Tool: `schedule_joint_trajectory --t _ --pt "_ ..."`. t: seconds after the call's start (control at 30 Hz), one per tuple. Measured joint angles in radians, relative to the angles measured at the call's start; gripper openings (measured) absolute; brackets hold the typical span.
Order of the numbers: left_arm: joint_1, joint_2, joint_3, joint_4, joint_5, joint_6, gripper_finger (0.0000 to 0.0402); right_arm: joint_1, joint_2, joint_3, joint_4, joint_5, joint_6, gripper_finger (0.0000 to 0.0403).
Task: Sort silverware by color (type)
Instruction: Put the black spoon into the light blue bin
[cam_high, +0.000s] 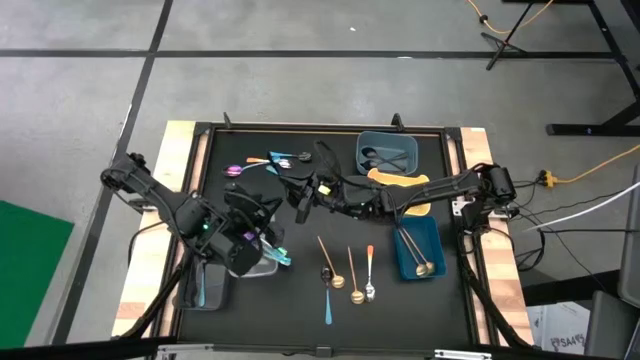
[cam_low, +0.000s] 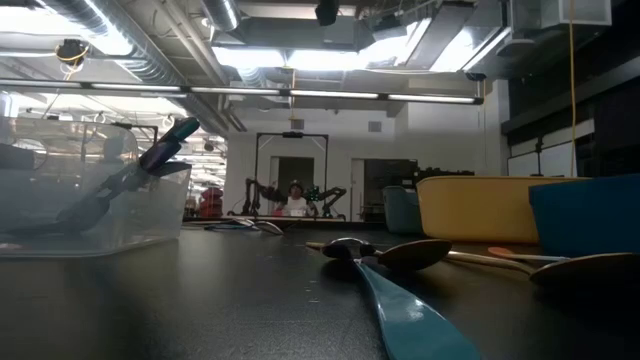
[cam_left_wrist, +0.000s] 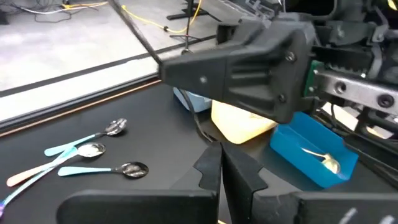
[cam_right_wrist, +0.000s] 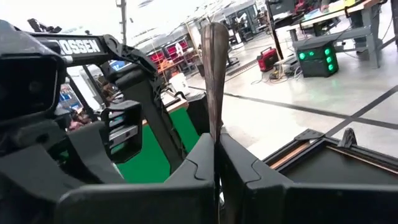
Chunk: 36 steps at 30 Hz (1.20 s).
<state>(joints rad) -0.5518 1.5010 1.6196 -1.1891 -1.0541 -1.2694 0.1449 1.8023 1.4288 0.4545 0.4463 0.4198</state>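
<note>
Over the counter (cam_high: 230, 150), both arms at work amid loose silverware. At the left, left gripper (cam_high: 272, 252) with fingers (cam_left_wrist: 208, 171) pinched shut on nothing, and a teal spoon (cam_low: 170, 140) resting tilted, bowl end down inside a clear tray (cam_low: 120, 235), handle end up past the rim. Beside that tray, nearer the counter's left edge, a second clear tray (cam_high: 205, 285) with one more teal piece in it.

Reaching in from the right to mid-counter, right gripper (cam_high: 298, 192) with fingers (cam_right_wrist: 193, 168) closed tight on a dark spoon (cam_right_wrist: 214, 62), upright between them and clear of the surface.

Under and beside the right arm, three coloured trays: grey-blue tray (cam_high: 388, 133) at the far side with dark pieces inside, yellow tray (cam_high: 385, 180) next to it, blue tray (cam_high: 428, 232) nearest the right edge with gold spoons (cam_high: 412, 252) lying in it.

Unsorted on the black surface: a cluster of purple and pale-blue spoons (cam_high: 262, 161) toward the far left; nearer the low camera, a copper-handled spoon (cam_high: 325, 260), a gold spoon (cam_high: 352, 268), an orange-handled spoon (cam_high: 369, 272) and a flat-lying teal-blue spoon (cam_high: 328, 305).
</note>
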Motion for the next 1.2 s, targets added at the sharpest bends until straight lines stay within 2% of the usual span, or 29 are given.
schedule_joint_trajectory --t 0.4,0.63,0.83,1.03,1.2 --pt "-0.055 -0.021 0.0 -0.007 -0.001 0.108 0.0006 -0.057 0.0 0.0 0.021 -0.012 0.158 0.0" --pt "-0.047 -0.021 0.0 -0.007 0.012 0.129 0.0006 -0.107 0.0 0.0 0.049 -0.133 0.386 0.0" --pt "-0.002 -0.021 0.0 -0.007 -0.009 0.07 0.0008 -0.115 0.0 0.0 0.047 -0.178 0.433 0.0" --pt "0.056 -0.025 0.0 -0.007 0.0 0.049 0.004 -0.113 0.0 0.0 0.044 -0.179 0.419 0.0" --pt "0.102 -0.026 0.0 -0.007 0.072 0.048 0.008 -0.113 0.0 0.0 0.042 -0.224 0.408 0.0"
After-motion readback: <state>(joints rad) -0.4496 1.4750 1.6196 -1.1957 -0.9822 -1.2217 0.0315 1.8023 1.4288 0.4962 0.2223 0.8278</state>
